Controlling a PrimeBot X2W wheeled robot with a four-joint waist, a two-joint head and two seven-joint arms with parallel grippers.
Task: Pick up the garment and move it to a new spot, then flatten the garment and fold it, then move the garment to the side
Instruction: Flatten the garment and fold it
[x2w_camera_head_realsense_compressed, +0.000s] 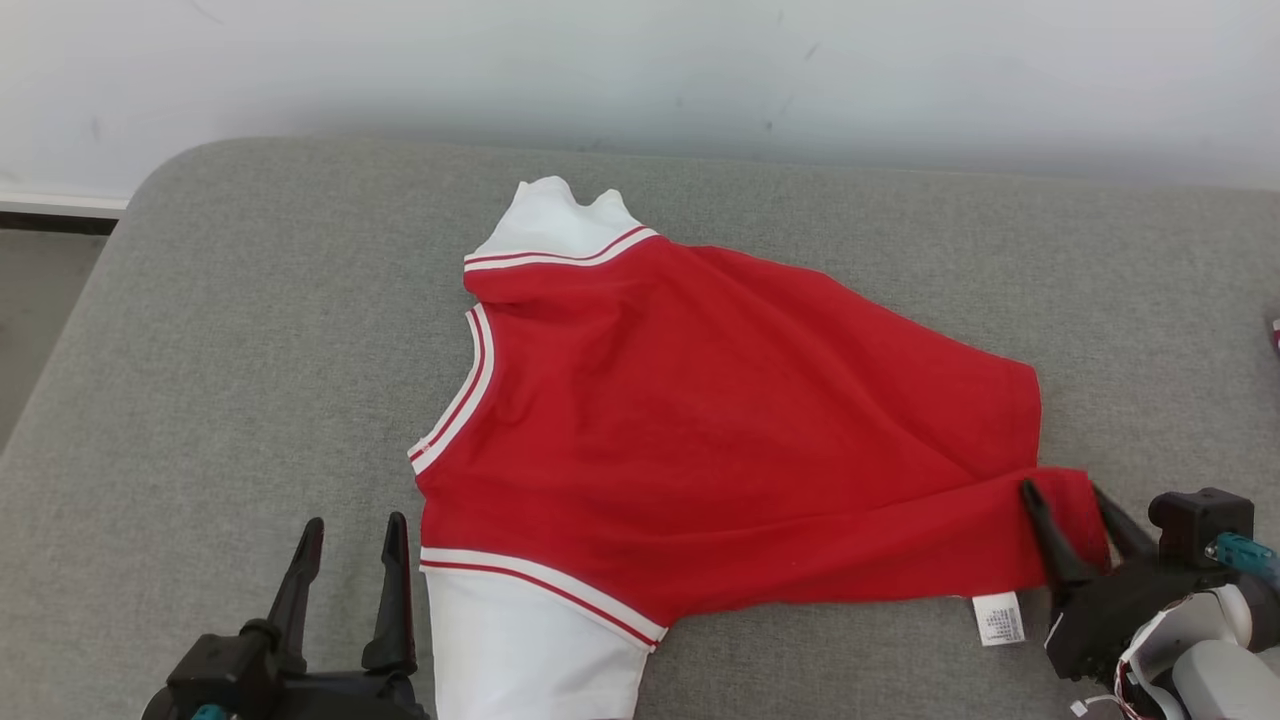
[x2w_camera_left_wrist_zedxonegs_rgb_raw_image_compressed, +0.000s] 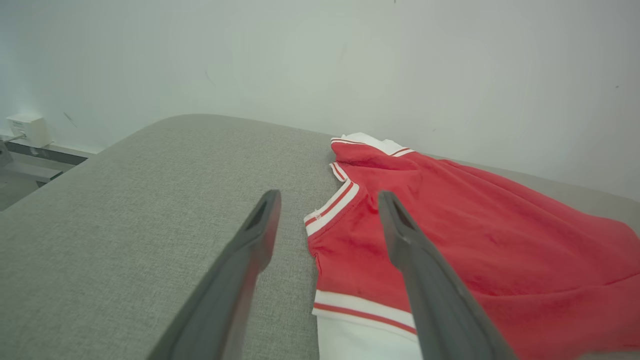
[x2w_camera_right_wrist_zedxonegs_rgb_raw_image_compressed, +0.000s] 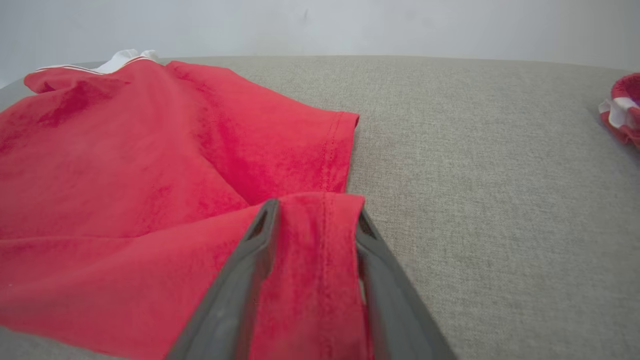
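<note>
Red white-trimmed garment (x2w_camera_head_realsense_compressed: 720, 430), perhaps creased

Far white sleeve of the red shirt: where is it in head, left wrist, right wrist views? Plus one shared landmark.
Head view: far white sleeve, top, just left of centre.
Left wrist view: sleeve, upper middle, right of centre.
Right wrist view: sleeve, upper left, peeking over the garment.
Shared landmark: striped band joining it to the garment.

The left gripper (x2w_camera_left_wrist_zedxonegs_rgb_raw_image_compressed: 328, 196) hangs with fingers spread wide above the near left edge of the red garment (x2w_camera_left_wrist_zedxonegs_rgb_raw_image_compressed: 475, 240). The grey padded surface (x2w_camera_left_wrist_zedxonegs_rgb_raw_image_compressed: 125, 225) stretches left, with a pale wall (x2w_camera_left_wrist_zedxonegs_rgb_raw_image_compressed: 350, 60) beyond.
</note>
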